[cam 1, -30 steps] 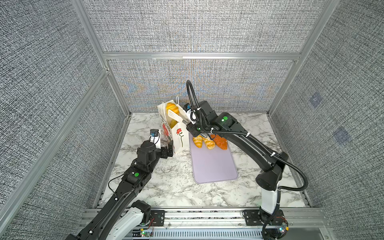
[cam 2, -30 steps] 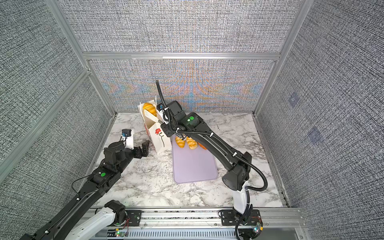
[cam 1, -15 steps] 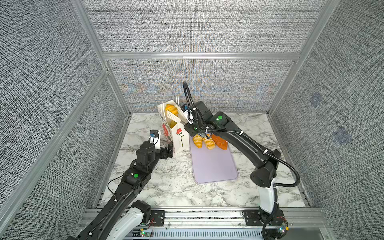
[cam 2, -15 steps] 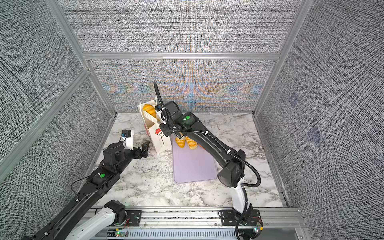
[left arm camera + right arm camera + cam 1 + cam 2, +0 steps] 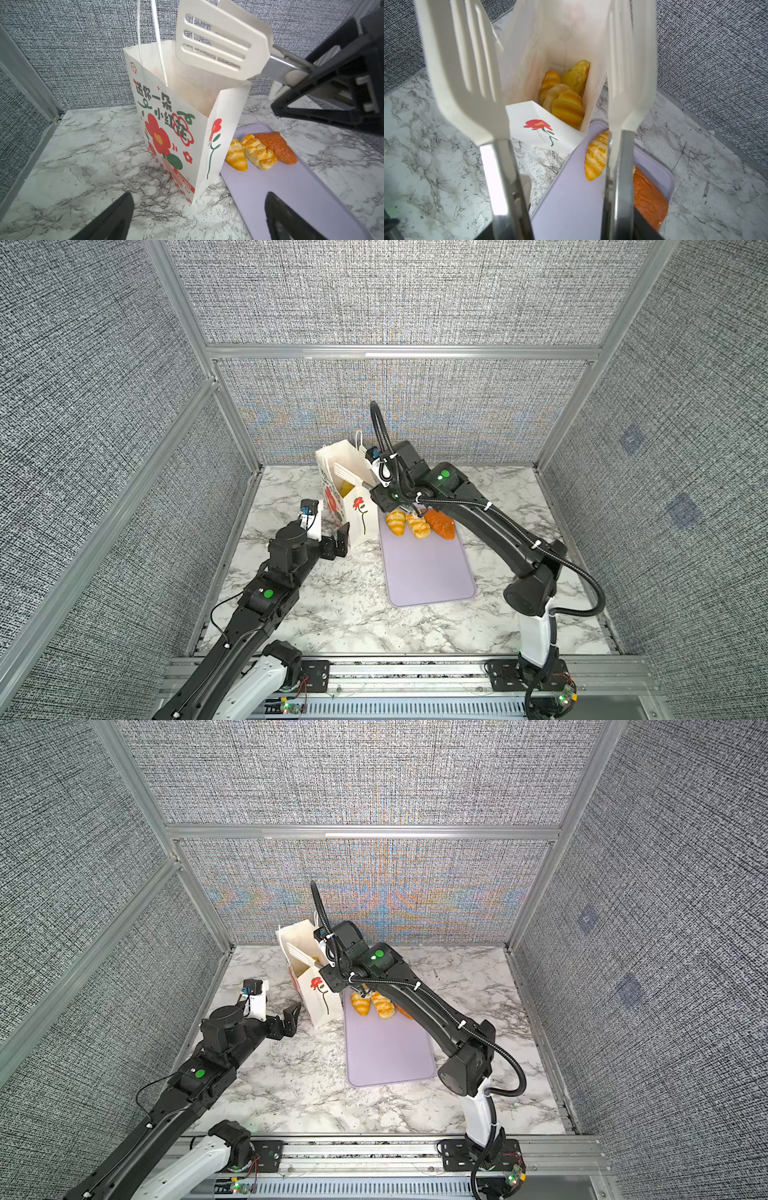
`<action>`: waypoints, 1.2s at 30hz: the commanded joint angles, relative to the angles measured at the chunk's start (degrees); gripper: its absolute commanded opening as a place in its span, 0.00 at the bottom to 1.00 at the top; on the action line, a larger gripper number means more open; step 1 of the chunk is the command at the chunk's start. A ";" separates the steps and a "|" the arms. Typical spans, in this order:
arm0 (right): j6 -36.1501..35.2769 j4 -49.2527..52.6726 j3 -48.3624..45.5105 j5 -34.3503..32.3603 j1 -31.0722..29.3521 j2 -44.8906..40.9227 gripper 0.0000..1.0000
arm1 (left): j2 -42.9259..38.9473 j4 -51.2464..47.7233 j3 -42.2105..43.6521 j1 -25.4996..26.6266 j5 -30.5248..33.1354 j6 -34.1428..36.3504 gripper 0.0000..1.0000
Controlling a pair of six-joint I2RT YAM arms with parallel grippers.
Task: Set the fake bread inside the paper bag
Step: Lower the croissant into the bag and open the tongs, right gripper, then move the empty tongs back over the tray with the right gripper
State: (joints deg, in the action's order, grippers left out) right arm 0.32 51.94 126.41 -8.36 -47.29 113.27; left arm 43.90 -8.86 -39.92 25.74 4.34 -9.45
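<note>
The white paper bag [image 5: 358, 512] [image 5: 319, 996] [image 5: 182, 128] [image 5: 538, 127] stands open at the lavender tray's far left corner. Several yellow fake bread pieces [image 5: 566, 106] lie inside it. Two yellow croissants [image 5: 395, 522] [image 5: 417, 526] and a darker orange-brown piece [image 5: 439, 524] [image 5: 276, 147] rest on the tray's far end. My right gripper [image 5: 380, 492] [image 5: 329, 974] [image 5: 566, 228] is partly open, holding white slotted tongs [image 5: 347, 475] [image 5: 220, 45]. Their blades [image 5: 467, 72] are spread over the bag mouth with nothing between them. My left gripper [image 5: 330, 537] [image 5: 278, 1017] [image 5: 198, 199] is open and low, just short of the bag's near corner.
The lavender tray [image 5: 428, 576] [image 5: 386, 1052] lies right of the bag on the marble table. The bag's cord handles [image 5: 158, 41] stand up at its far side. Grey fabric walls with aluminium rails enclose the table on three sides.
The tongs' blades have spread apart over the bag. The yellow croissant that was held at the bag's mouth now lies lower inside it. The left arm has barely moved.
</note>
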 commanded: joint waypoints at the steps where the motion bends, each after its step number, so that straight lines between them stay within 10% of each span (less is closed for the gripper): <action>1: 0.47 -2.37 -2.65 -0.15 -0.24 -2.81 0.61 | -1.18 1.38 0.54 -0.07 -2.20 0.04 0.99; 36: 6.24 -9.97 -44.12 -10.76 5.07 -28.32 0.62 | 2.74 12.28 7.29 12.04 1.30 -7.55 0.99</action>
State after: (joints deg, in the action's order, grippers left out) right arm 4.45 43.81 83.96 -17.78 -42.61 86.19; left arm 46.19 0.30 -33.01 37.41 4.64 -16.51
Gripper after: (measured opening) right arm 0.622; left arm 0.993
